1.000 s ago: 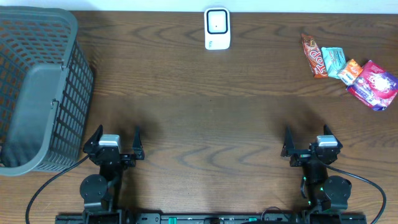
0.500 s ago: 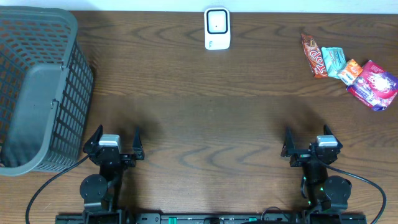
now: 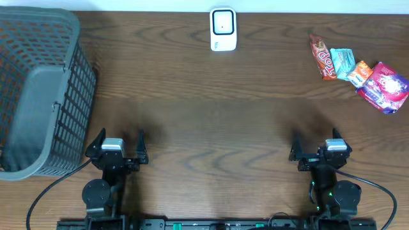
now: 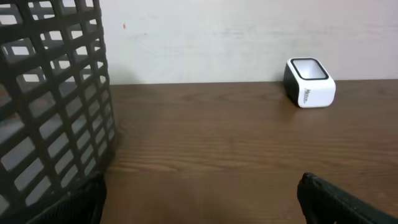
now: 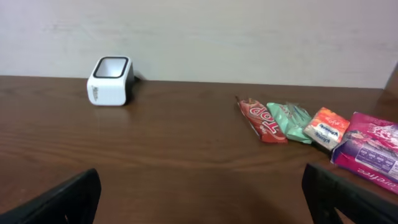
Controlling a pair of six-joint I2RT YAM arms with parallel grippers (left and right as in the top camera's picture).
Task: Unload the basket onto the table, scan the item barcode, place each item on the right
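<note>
A white barcode scanner [image 3: 223, 29] [image 4: 309, 83] [image 5: 111, 81] stands at the table's far middle edge. Several snack packets lie at the far right: a red bar [image 3: 323, 57] [image 5: 261, 119], a mint-green packet [image 3: 343, 62] [image 5: 291, 122], an orange packet [image 3: 360, 73] [image 5: 326, 127] and a purple bag [image 3: 385, 87] [image 5: 372, 152]. My left gripper [image 3: 120, 139] [image 4: 200, 196] sits open at the near left, with nothing between its fingers. At the near right, my right gripper [image 3: 316, 139] [image 5: 205, 196] also stands open and empty, far from the packets.
A dark grey mesh basket [image 3: 39, 89] [image 4: 50, 106] fills the left side of the table, close to my left gripper. Brown wooden tabletop [image 3: 211, 108] lies between the grippers and the scanner. A pale wall runs behind the far edge.
</note>
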